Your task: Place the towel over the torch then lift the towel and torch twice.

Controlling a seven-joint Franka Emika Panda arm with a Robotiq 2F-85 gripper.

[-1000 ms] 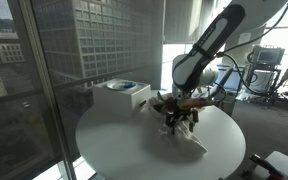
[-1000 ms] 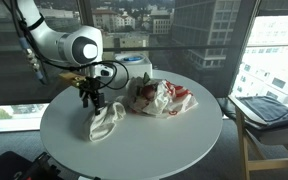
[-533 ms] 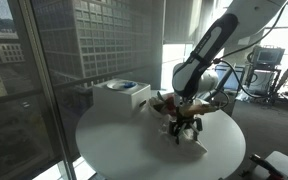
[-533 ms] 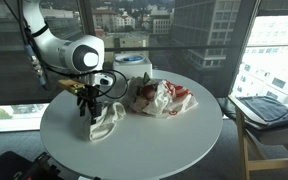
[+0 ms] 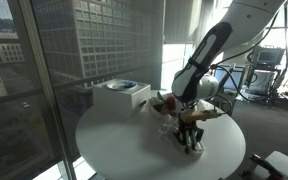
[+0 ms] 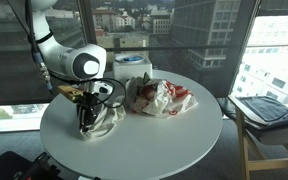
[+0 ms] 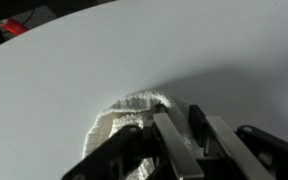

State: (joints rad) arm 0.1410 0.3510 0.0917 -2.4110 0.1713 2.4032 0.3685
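Pressed low onto the round white tabletop (image 6: pixel 159 150) with the tool (image 6: pixel 87 125), fingers still partly open and closing on the crumpled white towel (image 6: pixel 110 119). Seen from the wrist as a bunched pale fold of towel (image 7: pixel 124 120) right under the fingertips (image 7: pixel 162 120). No telling whether the torch lies beneath the cloth. Just beside the towel, toward the middle, a red-and-white plastic bag (image 6: pixel 164 98); farther back, a white box (image 5: pixel 119 96).
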